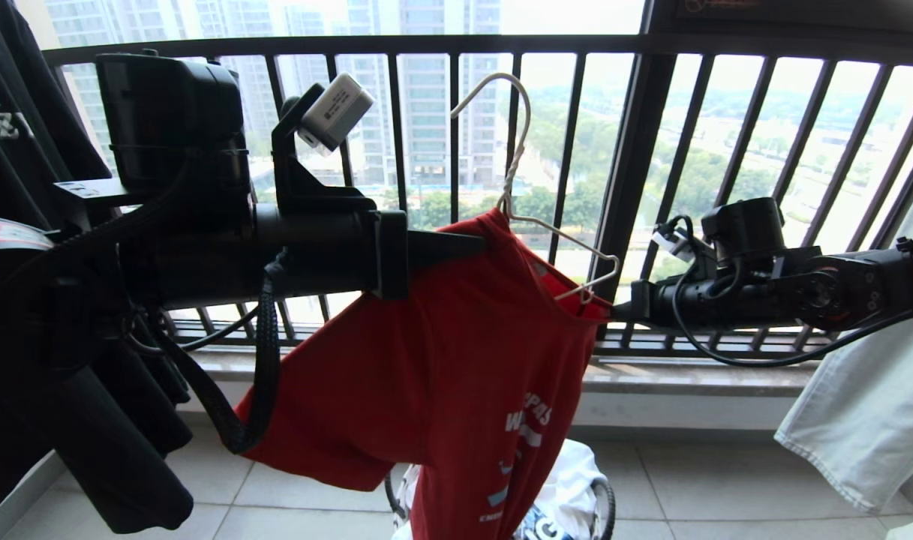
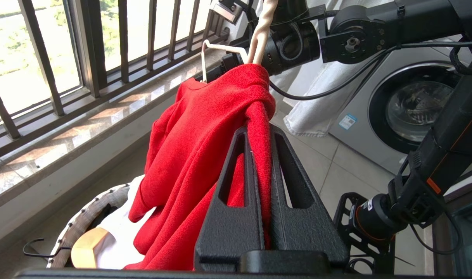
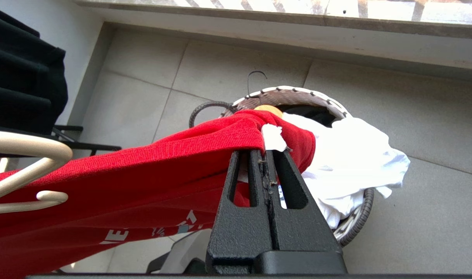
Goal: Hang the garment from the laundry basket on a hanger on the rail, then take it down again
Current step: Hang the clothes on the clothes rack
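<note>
The red garment point(image 1: 441, 360) hangs in mid-air in front of the window, stretched between both grippers. My left gripper point(image 1: 482, 244) is shut on a fold of it near the collar, and red cloth point(image 2: 189, 147) fills the gap between the fingers point(image 2: 236, 201). My right gripper point(image 1: 614, 309) is shut on the opposite collar edge point(image 3: 236, 135), beside a white label. The off-white wire hanger point(image 1: 509, 184) stands in the neck opening with its hook up, touching nothing above. The laundry basket point(image 3: 298, 92) sits on the floor below. The rail is out of view.
The black barred window railing point(image 1: 651, 150) runs close behind the garment. Black clothes point(image 1: 21, 150) hang at the left and a white cloth point(image 1: 869, 405) at the right. The basket holds white cloth point(image 3: 348, 155) and a wooden hanger point(image 2: 86, 248). A washing machine point(image 2: 414, 104) stands on the right.
</note>
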Robot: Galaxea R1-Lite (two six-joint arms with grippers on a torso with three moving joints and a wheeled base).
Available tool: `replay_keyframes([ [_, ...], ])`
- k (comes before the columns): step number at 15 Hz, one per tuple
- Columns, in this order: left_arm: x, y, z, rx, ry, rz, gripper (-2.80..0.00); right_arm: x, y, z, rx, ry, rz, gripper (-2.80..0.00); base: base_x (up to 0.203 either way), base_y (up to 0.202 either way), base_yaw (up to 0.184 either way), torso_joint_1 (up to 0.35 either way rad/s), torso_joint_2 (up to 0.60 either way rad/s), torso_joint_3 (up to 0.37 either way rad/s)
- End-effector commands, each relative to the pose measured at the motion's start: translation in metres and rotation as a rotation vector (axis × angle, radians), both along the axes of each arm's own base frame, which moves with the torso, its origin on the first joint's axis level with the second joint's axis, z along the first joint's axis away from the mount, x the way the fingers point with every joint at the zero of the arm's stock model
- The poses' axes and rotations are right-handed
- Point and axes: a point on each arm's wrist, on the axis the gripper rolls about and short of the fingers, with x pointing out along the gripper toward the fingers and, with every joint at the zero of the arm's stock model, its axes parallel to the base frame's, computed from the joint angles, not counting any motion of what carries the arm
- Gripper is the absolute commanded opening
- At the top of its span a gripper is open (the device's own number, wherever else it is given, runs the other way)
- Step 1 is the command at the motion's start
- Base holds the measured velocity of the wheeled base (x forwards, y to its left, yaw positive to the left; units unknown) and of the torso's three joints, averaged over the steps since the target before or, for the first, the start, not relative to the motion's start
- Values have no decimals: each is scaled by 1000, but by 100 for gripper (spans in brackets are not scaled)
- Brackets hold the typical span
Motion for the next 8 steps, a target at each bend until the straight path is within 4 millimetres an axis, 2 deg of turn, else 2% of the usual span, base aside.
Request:
replay_keyframes([
  [1,1,-2,-2,5,1,-8,-280,-3,-2,14,-20,33,9,-280,0,0,0,0,0,0],
  [8,2,-12,-12,29,13,-33,-280,-4,-9,33,-39,105,1,-280,0,0,0,0,0,0],
])
